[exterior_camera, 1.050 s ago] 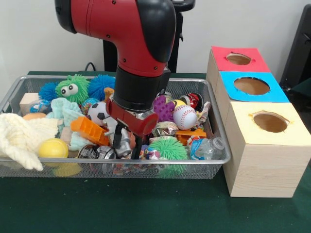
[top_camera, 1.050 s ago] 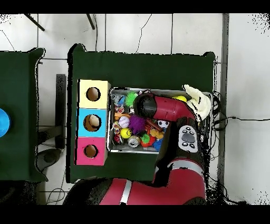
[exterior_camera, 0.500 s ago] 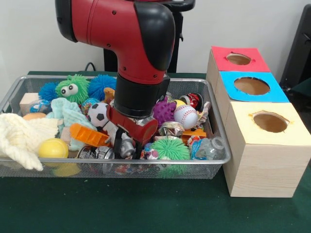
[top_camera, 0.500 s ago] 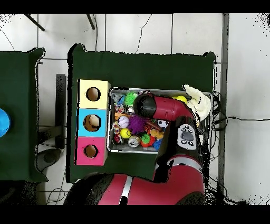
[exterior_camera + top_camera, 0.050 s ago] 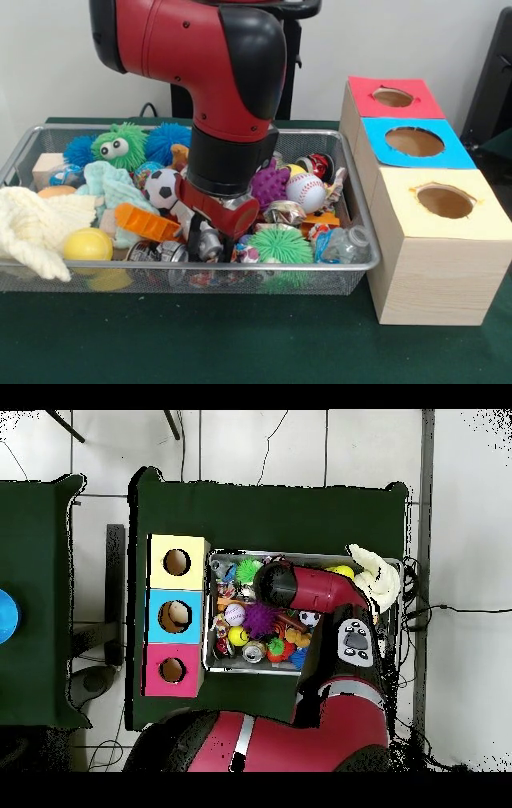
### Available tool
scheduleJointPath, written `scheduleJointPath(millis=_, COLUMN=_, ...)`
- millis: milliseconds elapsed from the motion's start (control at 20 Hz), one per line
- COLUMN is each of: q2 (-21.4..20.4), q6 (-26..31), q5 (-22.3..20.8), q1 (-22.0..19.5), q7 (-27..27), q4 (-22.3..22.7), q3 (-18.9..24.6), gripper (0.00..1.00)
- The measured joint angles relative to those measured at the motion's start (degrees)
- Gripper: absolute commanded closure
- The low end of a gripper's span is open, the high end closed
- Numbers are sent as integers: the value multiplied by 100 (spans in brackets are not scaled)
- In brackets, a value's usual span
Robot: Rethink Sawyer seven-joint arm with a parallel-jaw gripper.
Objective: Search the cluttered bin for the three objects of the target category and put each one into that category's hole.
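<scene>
**Gripper lowers slightly inside the cluttered bin**

Compared with a second ago, the gripper (image 5: 214, 240) sits a little lower in the wire bin (image 5: 362, 210), and the orange toy (image 5: 144, 222) beside it has shifted. Its fingers are buried among crumpled silver items (image 5: 210, 240), spread apart, though whether they hold anything between them cannot be told. Just right of the gripper lie a green spiky ball (image 5: 278, 245) and a crushed can (image 5: 276, 212); beyond them sit a purple spiky toy (image 5: 270, 182) and a baseball (image 5: 305, 192). A soccer ball (image 5: 163, 187) lies to the gripper's left. Outside the bin, the yellow box (image 5: 436, 248), blue box (image 5: 416, 144) and red box (image 5: 392, 98) stand in a row.
</scene>
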Motion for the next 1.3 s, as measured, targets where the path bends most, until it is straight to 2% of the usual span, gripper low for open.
scheduleJointPath(millis=600, q2=-78, q6=-1, q5=0, q1=-8, q7=0, q4=72, q3=25, gripper=0)
scheduleJointPath(millis=1300, q2=-183, q6=-1, q5=5, q1=300, q7=0, q4=109, q3=36, gripper=0)
